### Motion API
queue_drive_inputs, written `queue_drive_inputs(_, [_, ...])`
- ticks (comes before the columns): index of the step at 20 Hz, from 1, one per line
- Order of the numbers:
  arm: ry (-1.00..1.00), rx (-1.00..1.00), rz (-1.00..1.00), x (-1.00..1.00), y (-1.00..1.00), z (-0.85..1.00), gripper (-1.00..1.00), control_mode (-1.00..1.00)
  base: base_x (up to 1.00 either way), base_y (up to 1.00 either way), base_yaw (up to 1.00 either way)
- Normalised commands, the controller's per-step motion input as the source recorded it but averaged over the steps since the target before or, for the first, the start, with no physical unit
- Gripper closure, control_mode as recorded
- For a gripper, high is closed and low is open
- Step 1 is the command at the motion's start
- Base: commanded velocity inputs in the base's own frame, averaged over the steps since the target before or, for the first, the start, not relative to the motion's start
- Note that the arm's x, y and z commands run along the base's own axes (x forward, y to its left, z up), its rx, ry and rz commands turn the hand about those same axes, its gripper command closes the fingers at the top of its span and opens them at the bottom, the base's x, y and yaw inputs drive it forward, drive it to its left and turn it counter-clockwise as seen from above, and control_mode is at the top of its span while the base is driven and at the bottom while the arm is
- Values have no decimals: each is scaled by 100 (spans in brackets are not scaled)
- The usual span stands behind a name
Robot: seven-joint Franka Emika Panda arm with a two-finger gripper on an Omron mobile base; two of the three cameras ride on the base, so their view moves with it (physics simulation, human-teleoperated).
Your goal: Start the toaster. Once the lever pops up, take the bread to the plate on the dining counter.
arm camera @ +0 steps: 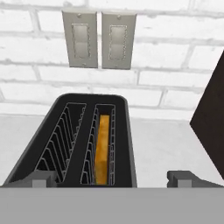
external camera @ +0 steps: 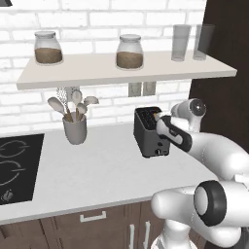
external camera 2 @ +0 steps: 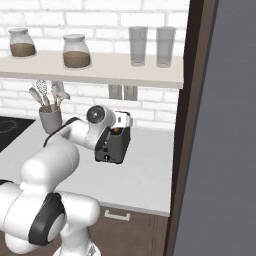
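One toaster (arm camera: pixel 72 144) stands on the white worktop (external camera: pixel 97 170) below two wall switch plates (arm camera: pixel 98 39), with two slots and one bread (arm camera: pixel 103 148) slice upright in the right slot. The gripper (arm camera: pixel 113 179) hovers just above it, fingers spread wide and empty. In the base views the arm hides much of the toaster, and the bread's lower part is sunk out of sight.
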Motion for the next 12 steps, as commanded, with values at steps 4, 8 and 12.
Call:
queue_drive_inputs(4, [0,0,0,13,4,0,-100,-100,0,0,0])
queue_drive_inputs(8, [0,0,0,13,12,0,-100,-100,0,0,0])
queue_drive_inputs(12, [0,0,0,11,8,0,-100,-100,0,0,0])
